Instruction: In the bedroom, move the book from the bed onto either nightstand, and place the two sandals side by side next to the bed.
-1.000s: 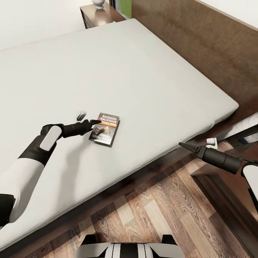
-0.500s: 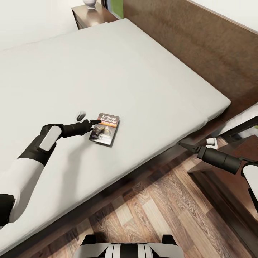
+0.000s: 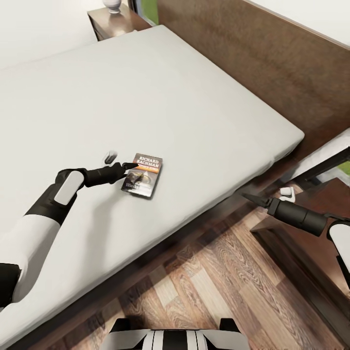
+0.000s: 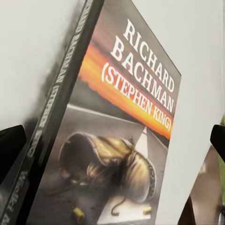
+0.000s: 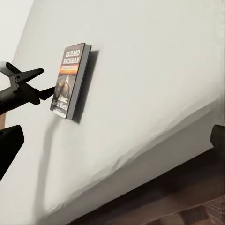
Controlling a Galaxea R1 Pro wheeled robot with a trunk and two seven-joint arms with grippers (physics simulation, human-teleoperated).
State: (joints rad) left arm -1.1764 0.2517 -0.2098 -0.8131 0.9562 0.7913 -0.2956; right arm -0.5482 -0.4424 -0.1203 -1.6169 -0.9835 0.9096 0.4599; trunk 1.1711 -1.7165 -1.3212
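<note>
My left arm reaches forward and to the right across the bed (image 3: 194, 97), low over the pale mattress, with my left pincer (image 3: 125, 169) at the near left edge of the book (image 3: 142, 175). One dark finger lies along the book's left side by the title end, and the pincer is holding the book. In the left wrist view the two fingertips sit at opposite edges of the frame, and the book (image 4: 112, 136) lies between and ahead of them. The book is held up off the mattress, cover up, over the near part of the bed, not far from the edge closest to me. Its long axis runs roughly away from me toward the headboard (image 3: 272, 63), tilted a little to the right. The "RICHARD BACHMAN" title end is farther away, and the dark picture of a worn shoe is toward me. The spine faces my left pincer. My right arm is held out low over the nightstand beside the bed, forearm level. My right pincer (image 3: 250, 198) points left toward the bed frame, and I cannot tell whether it is open or closed. A nightstand (image 3: 114, 22) stands at the far corner, with a pale vase (image 3: 112, 5) on it.
</note>
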